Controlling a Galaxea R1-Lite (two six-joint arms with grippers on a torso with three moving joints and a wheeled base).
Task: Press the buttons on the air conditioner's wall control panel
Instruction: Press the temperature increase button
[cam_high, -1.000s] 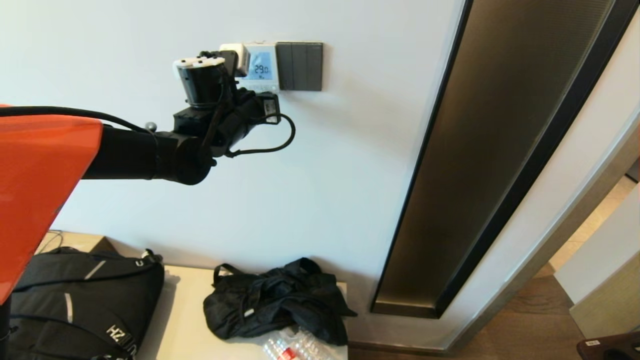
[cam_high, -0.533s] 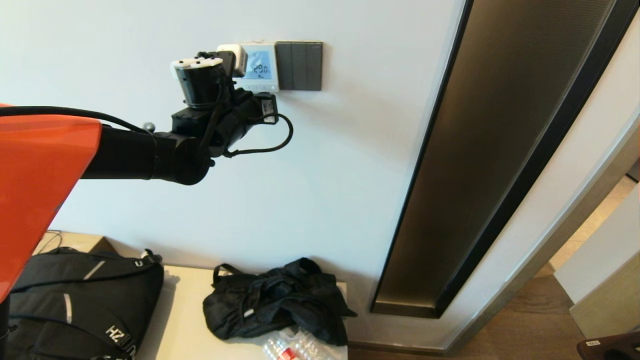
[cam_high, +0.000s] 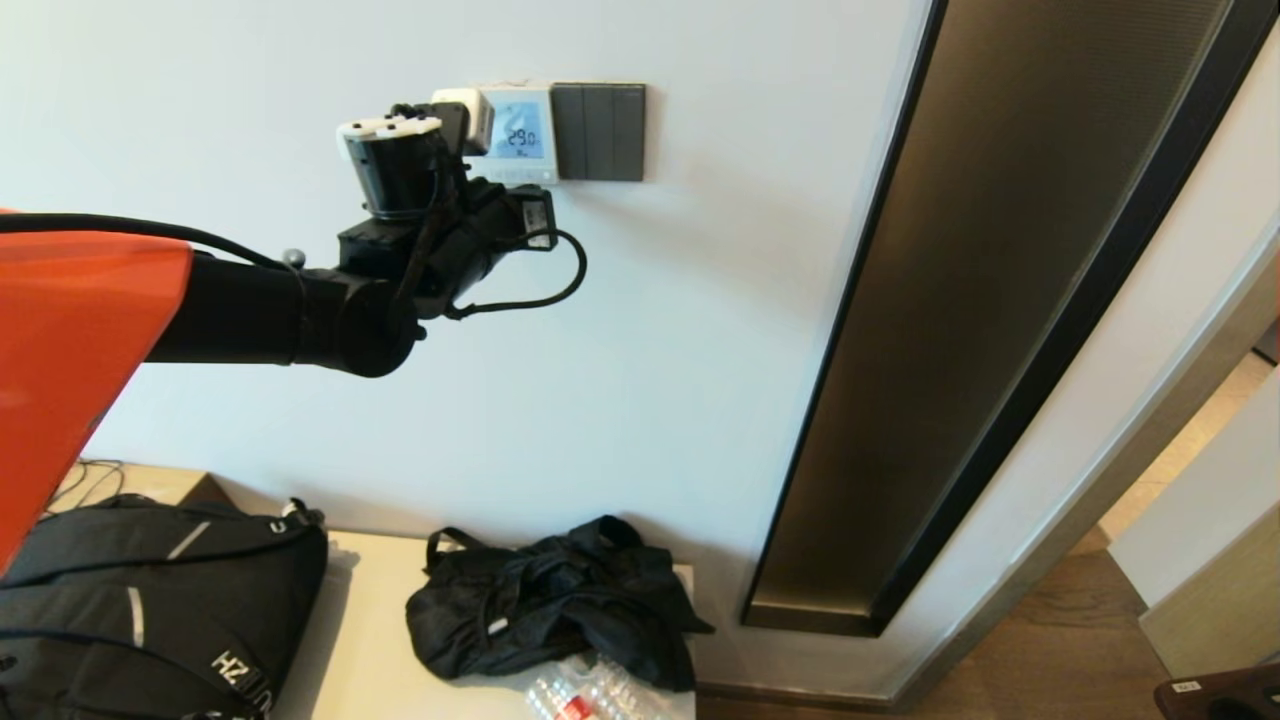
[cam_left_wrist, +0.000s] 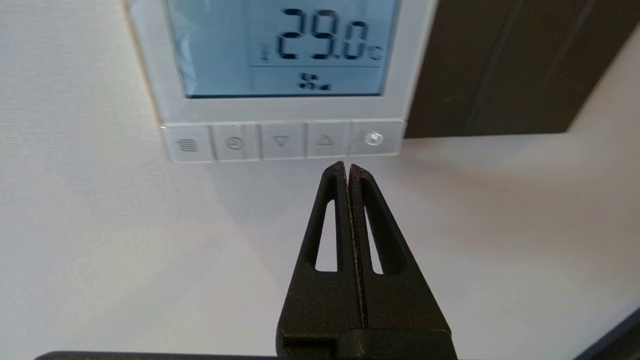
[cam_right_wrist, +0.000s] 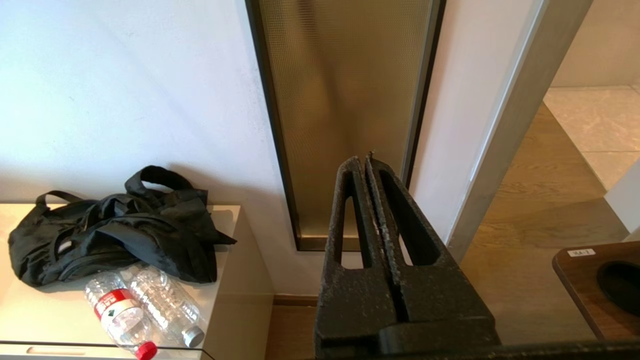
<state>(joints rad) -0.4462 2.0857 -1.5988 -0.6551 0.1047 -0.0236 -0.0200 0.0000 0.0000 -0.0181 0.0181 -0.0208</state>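
Note:
The white wall control panel (cam_high: 520, 135) hangs on the wall, its screen lit blue and reading 29.0. In the left wrist view the panel (cam_left_wrist: 280, 107) fills the top, with the row of small white buttons (cam_left_wrist: 282, 141) along its bottom edge. My left gripper (cam_left_wrist: 346, 165) is shut and empty. Its tips are just below the button row, under the gap between the up-arrow button (cam_left_wrist: 325, 140) and the rightmost button (cam_left_wrist: 373, 138). I cannot tell whether the tips touch the wall. My right gripper (cam_right_wrist: 369, 160) is shut, empty and held low, away from the panel.
A dark grey three-rocker switch plate (cam_high: 598, 132) sits right beside the panel. A tall glass strip with a dark frame (cam_high: 960, 330) runs down the wall to the right. Below stands a cabinet (cam_high: 370, 640) with a black bag (cam_high: 550, 600), a backpack (cam_high: 150, 610) and plastic bottles (cam_right_wrist: 130, 310).
My left arm has shifted slightly left and down in the head view, so a little more of the lit screen shows. The gripper stays shut.

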